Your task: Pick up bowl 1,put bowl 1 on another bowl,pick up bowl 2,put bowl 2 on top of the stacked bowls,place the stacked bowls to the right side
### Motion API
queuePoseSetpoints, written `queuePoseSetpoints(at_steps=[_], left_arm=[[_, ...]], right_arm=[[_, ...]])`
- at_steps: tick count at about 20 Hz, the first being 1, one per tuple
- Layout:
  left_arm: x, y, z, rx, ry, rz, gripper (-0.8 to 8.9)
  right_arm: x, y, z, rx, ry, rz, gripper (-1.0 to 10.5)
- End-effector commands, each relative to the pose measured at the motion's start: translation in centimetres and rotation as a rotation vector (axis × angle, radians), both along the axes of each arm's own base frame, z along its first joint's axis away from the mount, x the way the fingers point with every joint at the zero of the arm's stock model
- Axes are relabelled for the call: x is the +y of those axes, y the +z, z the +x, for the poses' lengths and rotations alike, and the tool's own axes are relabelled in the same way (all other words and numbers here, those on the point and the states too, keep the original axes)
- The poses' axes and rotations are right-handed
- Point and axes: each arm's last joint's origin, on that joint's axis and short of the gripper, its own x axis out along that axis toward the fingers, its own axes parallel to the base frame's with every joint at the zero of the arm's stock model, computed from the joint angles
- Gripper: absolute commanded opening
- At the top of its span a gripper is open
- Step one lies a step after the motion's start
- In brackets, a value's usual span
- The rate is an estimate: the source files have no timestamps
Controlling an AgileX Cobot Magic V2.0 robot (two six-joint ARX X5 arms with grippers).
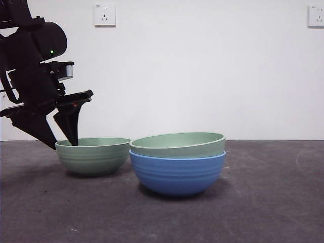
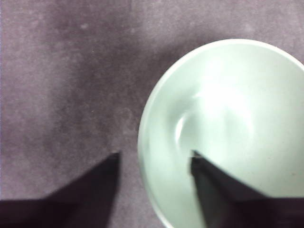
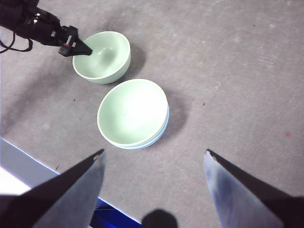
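With one pale green bowl (image 1: 177, 144) already nested in the blue bowl (image 1: 177, 174) mid-desk, the first stacking looks done. Just beside that pair, the second green bowl (image 1: 93, 156) sits alone on the desk (image 1: 263, 202), and the left tool (image 2: 154, 164) hangs spread astride its rim, not yet lifting. Stacking it and shifting everything rightward remain. Well above, the right tool (image 3: 154, 156) waits, spread.
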Motion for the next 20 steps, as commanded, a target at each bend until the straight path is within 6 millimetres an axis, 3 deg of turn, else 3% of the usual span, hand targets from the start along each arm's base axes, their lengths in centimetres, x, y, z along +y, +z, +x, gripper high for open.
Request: queuePoseSetpoints(at_steps=[1, 3, 11, 16, 20], left_arm=[[-0.1, -0.2, 0.0, 0.010, 0.002, -0.002, 1.01], [-0.1, -0.2, 0.0, 0.012, 0.002, -0.002, -0.14], [-0.1, 0.4, 0.2, -0.012, 0.002, -0.008, -0.08], [-0.6, 5.3, -0.7, -0.037, -0.043, -0.040, -0.08], [-2.8, 9.3, -3.1, -0.085, -0.170, -0.078, -0.08]], right_arm=[[0.0, -0.3, 0.0, 0.008, -0.005, -0.002, 3.5], [0.0, -0.3, 0.0, 0.009, -0.004, -0.002, 3.5], [0.0, -0.3, 0.0, 0.009, -0.005, -0.002, 3.5], [0.0, -0.3, 0.0, 0.009, -0.005, -0.003, 3.5], [0.0, -0.3, 0.0, 0.009, -0.005, -0.002, 3.5]])
